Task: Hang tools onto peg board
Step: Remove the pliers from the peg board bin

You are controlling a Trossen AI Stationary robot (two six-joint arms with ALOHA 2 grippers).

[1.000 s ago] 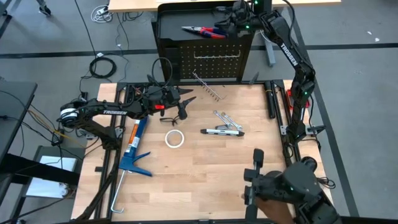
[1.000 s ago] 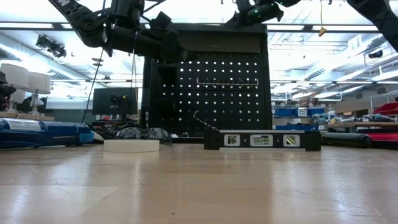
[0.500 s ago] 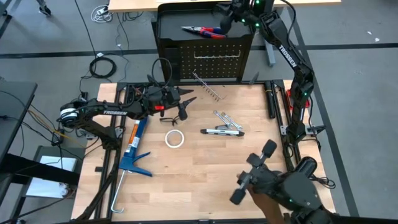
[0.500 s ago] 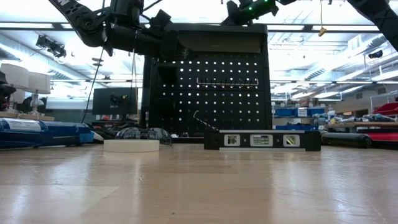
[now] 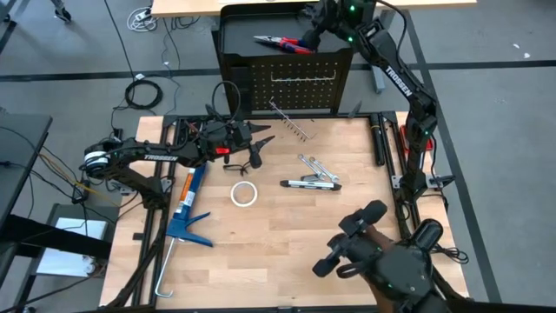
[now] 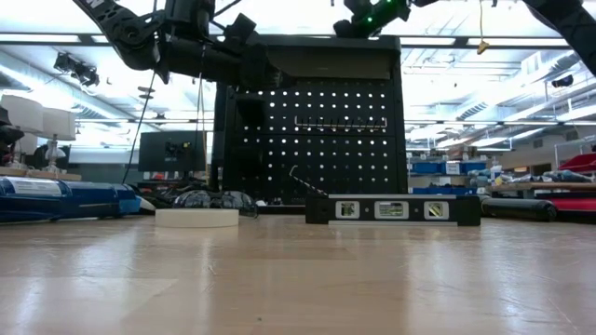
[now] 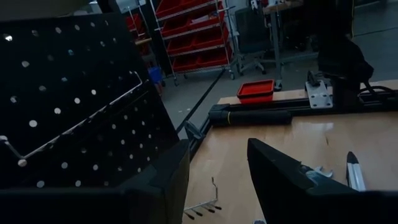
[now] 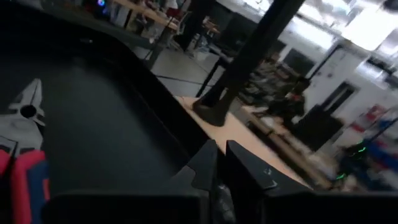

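High view, pliers (image 5: pixel 284 42): on the peg board (image 5: pixel 291 87) top, at 12 o'clock.
Right fingers (image 5: pixel 311 28): nearly closed, holding nothing.
Left fingers (image 5: pixel 257 144): apart, holding nothing.

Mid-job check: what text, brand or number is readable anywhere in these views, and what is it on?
"TROSSEN": white lettering on the right arm, high view.
"TROSSEN": on the left arm, small, only just legible.
Caulking gun: its label print is too small to read.
Level: its markings are too blurred to read.
Nothing else is legible.
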